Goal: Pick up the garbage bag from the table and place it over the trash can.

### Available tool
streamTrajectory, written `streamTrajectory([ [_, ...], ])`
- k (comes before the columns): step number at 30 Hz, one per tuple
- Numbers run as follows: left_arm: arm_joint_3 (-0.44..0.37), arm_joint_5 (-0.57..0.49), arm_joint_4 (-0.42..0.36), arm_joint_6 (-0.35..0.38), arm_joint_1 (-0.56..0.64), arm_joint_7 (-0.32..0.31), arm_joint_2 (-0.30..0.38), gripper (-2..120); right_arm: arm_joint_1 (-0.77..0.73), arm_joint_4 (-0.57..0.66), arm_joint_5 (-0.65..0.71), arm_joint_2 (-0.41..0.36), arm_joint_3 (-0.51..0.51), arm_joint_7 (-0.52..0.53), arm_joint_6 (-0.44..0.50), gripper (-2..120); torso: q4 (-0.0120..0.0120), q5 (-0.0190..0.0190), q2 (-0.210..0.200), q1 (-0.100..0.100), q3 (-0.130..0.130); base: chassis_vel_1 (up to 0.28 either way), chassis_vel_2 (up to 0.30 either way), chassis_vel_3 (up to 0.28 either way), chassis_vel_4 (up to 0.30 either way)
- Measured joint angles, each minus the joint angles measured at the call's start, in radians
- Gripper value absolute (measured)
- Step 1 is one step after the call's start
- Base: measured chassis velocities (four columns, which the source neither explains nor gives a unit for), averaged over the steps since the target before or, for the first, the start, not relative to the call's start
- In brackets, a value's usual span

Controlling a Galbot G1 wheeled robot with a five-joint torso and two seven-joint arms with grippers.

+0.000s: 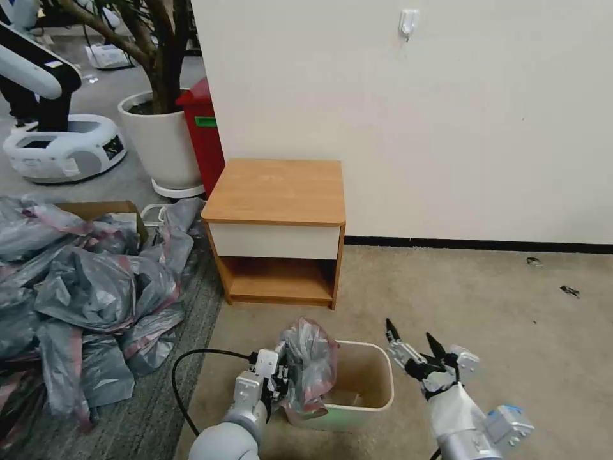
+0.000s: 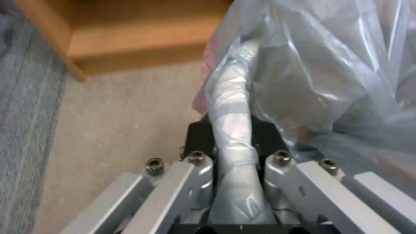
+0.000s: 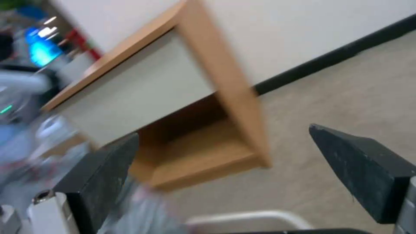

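1. Grey, crinkly plastic with a pink-red band: the garbage bag [image 1: 310, 364] is bunched up and hangs from the left gripper [image 1: 282, 378], draped over the left end of the trash can [image 1: 370, 409].
2. In the left wrist view the left fingers [image 2: 197, 162] are closed on the trash can's rim through the bag [image 2: 303, 81], whose bulk billows just beyond them.
3. The cream trash can stands on the beige carpet [image 1: 479, 300], between the two grippers, with its rim bare on the side toward the right gripper.
4. The right gripper [image 1: 412, 342] hovers just beside the can's right rim; its black fingers [image 3: 364, 172] are spread wide apart and grip nothing.
5. Beyond both sets of fingers stands the wooden nightstand [image 1: 278, 188], its top bare, against the white wall [image 1: 447, 96].
6. A heap of similar bags [image 1: 83, 287] lies on the floor well off to the left gripper's outer side.
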Motion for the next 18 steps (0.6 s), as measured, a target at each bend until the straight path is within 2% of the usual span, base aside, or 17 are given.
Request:
streamTrajectory([
  [3,-0.012,-0.002,-0.009,-0.055,0.0,0.012,0.001,7,0.0,0.007,0.042,-0.011,-0.021,-0.069,-0.116,100,0.0,0.0002,0.0,0.0,0.0,0.0,0.0,0.0,0.0],
  [7,-0.024,0.0,-0.029,-0.105,0.006,0.03,0.004,7,0.006,-0.003,0.099,-0.012,-0.043,-0.093,-0.183,100,0.0,0.0005,0.0,0.0,0.0,0.0,0.0,0.0,0.0],
  [16,-0.068,0.008,-0.101,-0.167,0.027,0.084,0.023,7,0.065,-0.017,0.215,0.031,-0.063,-0.083,-0.237,99,0.0001,0.0003,0.0,0.0,0.0,0.0,0.0,0.0,0.0],
  [18,-0.078,0.009,-0.113,-0.173,0.028,0.095,0.025,7,0.087,-0.031,0.238,0.045,-0.071,-0.064,-0.237,95,0.0001,0.0005,0.0,0.0,0.0,0.0,0.0,0.0,0.0],
])
